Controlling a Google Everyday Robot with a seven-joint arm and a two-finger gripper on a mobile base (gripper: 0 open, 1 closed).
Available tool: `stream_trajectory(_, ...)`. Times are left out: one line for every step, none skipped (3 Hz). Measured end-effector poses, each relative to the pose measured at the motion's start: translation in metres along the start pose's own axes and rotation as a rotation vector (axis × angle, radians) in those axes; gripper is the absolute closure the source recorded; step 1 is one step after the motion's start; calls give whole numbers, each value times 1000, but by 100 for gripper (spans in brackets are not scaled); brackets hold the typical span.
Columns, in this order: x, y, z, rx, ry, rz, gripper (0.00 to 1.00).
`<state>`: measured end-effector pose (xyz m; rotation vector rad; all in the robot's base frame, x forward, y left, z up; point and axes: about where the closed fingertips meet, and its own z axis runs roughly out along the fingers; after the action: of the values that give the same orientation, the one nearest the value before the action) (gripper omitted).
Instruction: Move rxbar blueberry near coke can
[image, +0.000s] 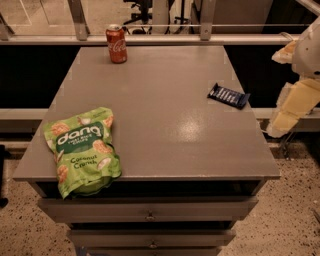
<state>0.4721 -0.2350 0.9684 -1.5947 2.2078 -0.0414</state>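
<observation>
Where the chip bag (84, 150) is lying: well in front of the coke can (116, 44) and slightly to its left, flat on the grey tabletop (160, 130), its lower end hanging a little over the front edge.
Coke can: standing upright near the back-left corner of the tabletop, red with white script and a silver top, well apart from everything else.
Rxbar blueberry (228, 95): lying flat, far to the right of the coke can and somewhat nearer the front, close to the tabletop's right edge, its dark wrapper turned at a slant.
In the way: the chip bag is sitting off to the front-left of the coke can, to one side of the line running from the can to the bar.
Rail (200, 40): running just behind the coke can along the tabletop's back edge, with upright posts rising from it.
Drawers (150, 216): showing below the tabletop's front edge, far in front of the coke can.
Floor (295, 220): speckled, showing at the front corners.
Hand (292, 107): hanging far to the right of the coke can, out past the tabletop's right edge, pale cream, apart from the bar and touching none of the things; its fingers are apart.
</observation>
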Motion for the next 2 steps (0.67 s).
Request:
stream_trajectory(9,-38,36,-23,-78,77,0)
stream_trajectory(13,-69,78,-34,-146,140,0)
